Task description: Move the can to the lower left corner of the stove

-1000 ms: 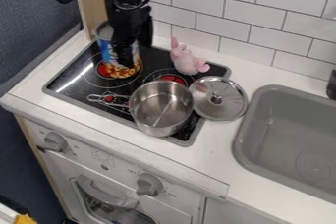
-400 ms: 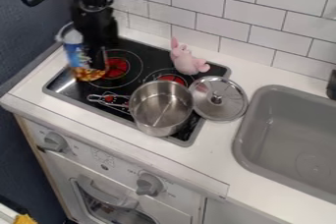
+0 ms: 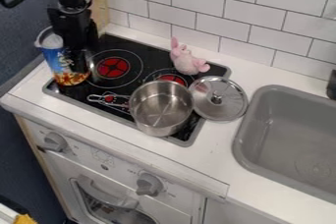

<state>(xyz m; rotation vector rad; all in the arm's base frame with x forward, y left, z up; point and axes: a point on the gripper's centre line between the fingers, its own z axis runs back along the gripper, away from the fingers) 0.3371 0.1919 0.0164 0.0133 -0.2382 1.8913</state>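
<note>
The black gripper point(image 3: 77, 54) hangs at the upper left, over the left part of the black stove point(image 3: 150, 57), and is shut on the can. Blue, with a food picture around its base, the can point(image 3: 56, 64) stands nearly upright at the stove's left edge, left of the red-centred rear burner. The gripper covers part of its right side. Whether the can's base touches the stove top, I cannot tell.
A steel pot point(image 3: 159, 111) sits on the front right of the stove, with a metal lid point(image 3: 219, 101) leaning beside it. Behind them is a pink plush toy point(image 3: 185, 61). The grey sink point(image 3: 289, 142) lies to the right, and a tiled wall runs behind.
Gripper and can have moved left together, from over the rear left burner to the stove's left edge. That burner's red centre is now uncovered. Pot, lid and toy have stayed put.
</note>
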